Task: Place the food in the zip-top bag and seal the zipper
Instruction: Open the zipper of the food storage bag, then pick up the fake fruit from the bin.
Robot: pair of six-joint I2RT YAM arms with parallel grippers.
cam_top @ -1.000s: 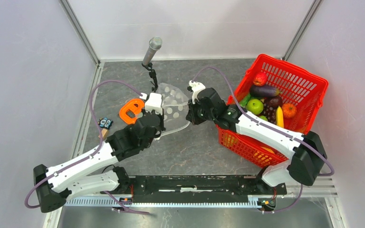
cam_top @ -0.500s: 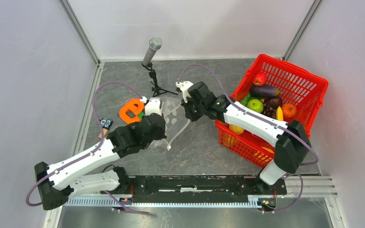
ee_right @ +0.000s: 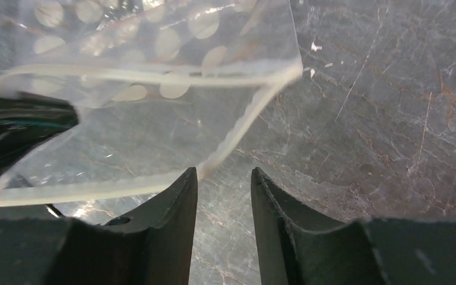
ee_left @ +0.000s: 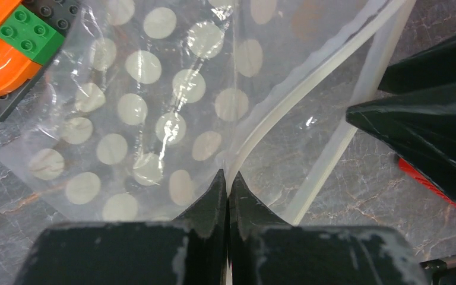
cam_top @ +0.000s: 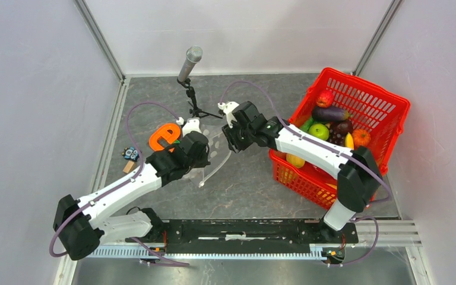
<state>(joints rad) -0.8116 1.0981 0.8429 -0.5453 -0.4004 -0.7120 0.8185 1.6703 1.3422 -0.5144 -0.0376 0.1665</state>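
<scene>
Clear plastic with white dots marks the task's thing from above: the clear polka-dotted zip-top bag (cam_top: pixel 216 148) sits mid-table between the left gripper (cam_top: pixel 200 159) and the right gripper (cam_top: pixel 231 141), beside the orange ring-shaped toy-brick piece (cam_top: pixel 165 136). All the small plastic toy fruits and vegetables (cam_top: pixel 328 127) lie well apart from it in the red plastic mesh basket (cam_top: pixel 362 89), so nothing is bagged yet. This view does not show how either gripper's jaws stand.

In the left wrist view, the left gripper is clenched on one lip of the narrow milky zipper strip (ee_left: pixel 285 98), pinching it right at the fingertips. The dotted panel spreads away up and left, and the second lip runs free on the right, towards the dark tips of the right gripper.

In the right wrist view, the right gripper is released, its jaws parted with bare table between them. The bag's corner and free lip hang just above and left of its fingertips, not between them.

The step in hand looks like opening the mouth. To do it well, the right gripper should slide up and left until only the free lip lies between its fingers. It should then close on that single layer and pull gently away from the left gripper, without twisting the strip.
</scene>
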